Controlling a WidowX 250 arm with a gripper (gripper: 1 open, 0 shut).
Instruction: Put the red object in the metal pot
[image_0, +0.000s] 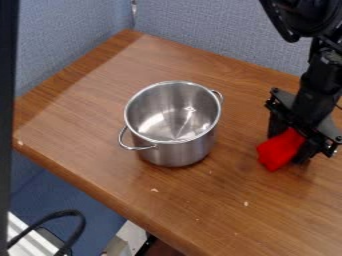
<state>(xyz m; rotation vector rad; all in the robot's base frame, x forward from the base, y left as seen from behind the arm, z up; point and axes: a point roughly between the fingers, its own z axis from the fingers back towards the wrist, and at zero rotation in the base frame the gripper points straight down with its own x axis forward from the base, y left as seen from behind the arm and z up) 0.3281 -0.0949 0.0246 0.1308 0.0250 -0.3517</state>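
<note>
The metal pot (173, 122) stands upright and empty near the middle of the wooden table, its loop handles at the front left and back right. To its right, the black gripper (291, 138) comes down from the upper right and is shut on the red object (279, 150). The lower end of the red block sticks out below the fingers, close over the table. A gap of bare wood separates the block from the pot's right side.
The wooden table (94, 95) ends in a front edge running diagonally from left to lower right, with floor and cables below it. A blue-grey wall stands behind. A dark vertical bar (14, 70) crosses the left side of the view.
</note>
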